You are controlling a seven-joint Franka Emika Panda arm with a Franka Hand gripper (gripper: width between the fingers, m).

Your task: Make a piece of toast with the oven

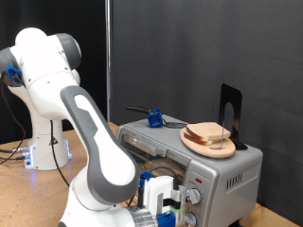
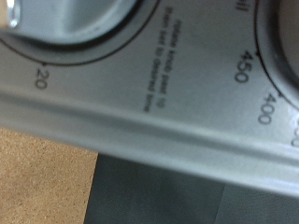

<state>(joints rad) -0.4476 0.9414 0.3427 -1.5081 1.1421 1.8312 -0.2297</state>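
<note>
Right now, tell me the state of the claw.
Claw: at the oven's front knobs; open or closed cannot be told; no bread seen in it.

A table (image 1: pixel 19 159) with a light wooden top carries the scene; bare patches show, at the exterior view's lower right and, larger, at its left. The white base of the robot (image 1: pixel 43 142) stands there, with a dark cable (image 1: pixel 11 149) lying on the wood just beside it. The silver oven (image 1: pixel 204 165) sits toward the exterior view's right; its footing is hidden. In the wrist view, tan wood (image 2: pixel 42 177) shows below the oven's front edge.
</note>
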